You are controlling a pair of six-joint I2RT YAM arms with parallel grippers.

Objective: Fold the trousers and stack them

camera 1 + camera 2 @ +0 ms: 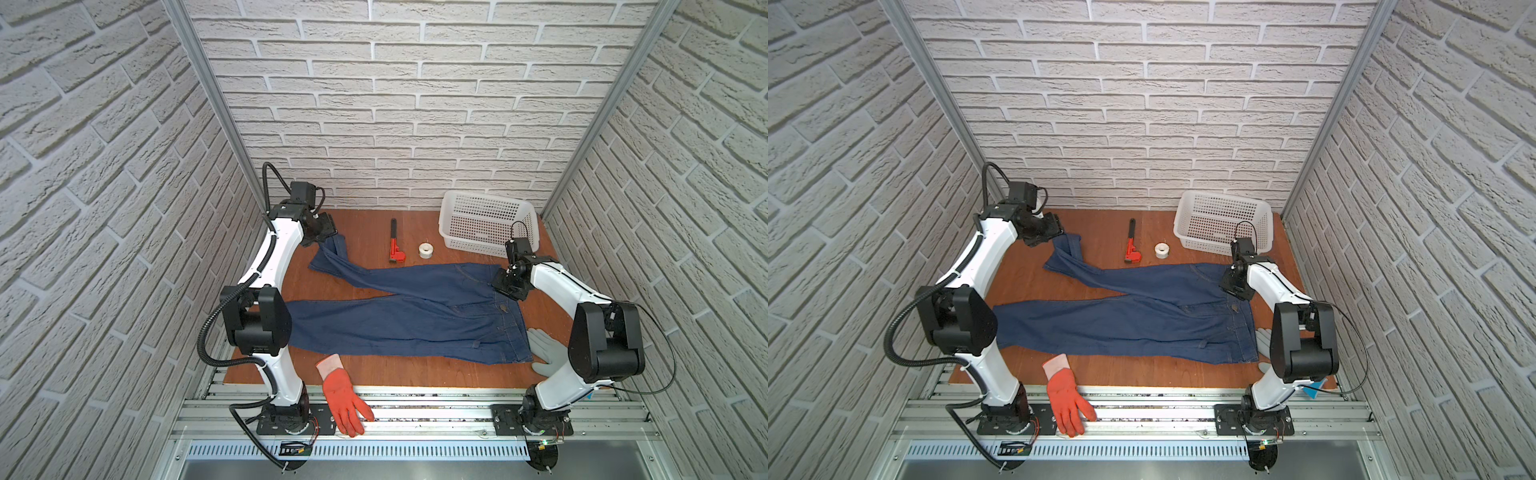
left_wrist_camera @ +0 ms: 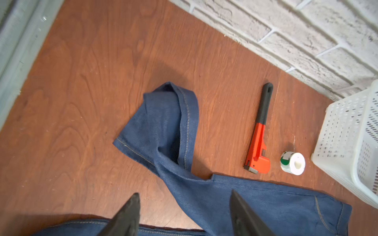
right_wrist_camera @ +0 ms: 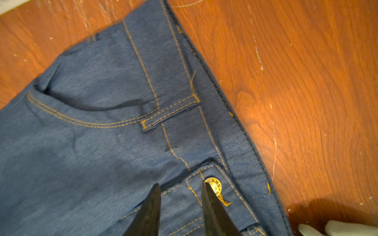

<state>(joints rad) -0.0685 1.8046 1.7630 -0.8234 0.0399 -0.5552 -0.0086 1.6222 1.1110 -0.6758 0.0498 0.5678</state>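
The trousers (image 1: 407, 316), dark blue jeans with tan stitching, lie spread on the wooden table in both top views, waist at the right and legs running left. One leg angles to the back left, its cuff (image 2: 163, 122) crumpled and twisted. My left gripper (image 2: 184, 199) hovers over that leg near the cuff, fingers wide apart and holding nothing; it also shows in a top view as the left gripper (image 1: 326, 235). My right gripper (image 3: 181, 187) stands over the waistband beside the brass button (image 3: 213, 183), jaws narrowly apart with flat denim showing between them.
A red pipe wrench (image 1: 395, 245) and a white tape roll (image 1: 426, 250) lie behind the jeans. A white basket (image 1: 486, 224) stands at the back right. An orange-red glove (image 1: 343, 399) overhangs the front edge; a grey glove (image 1: 544, 349) lies by the waist.
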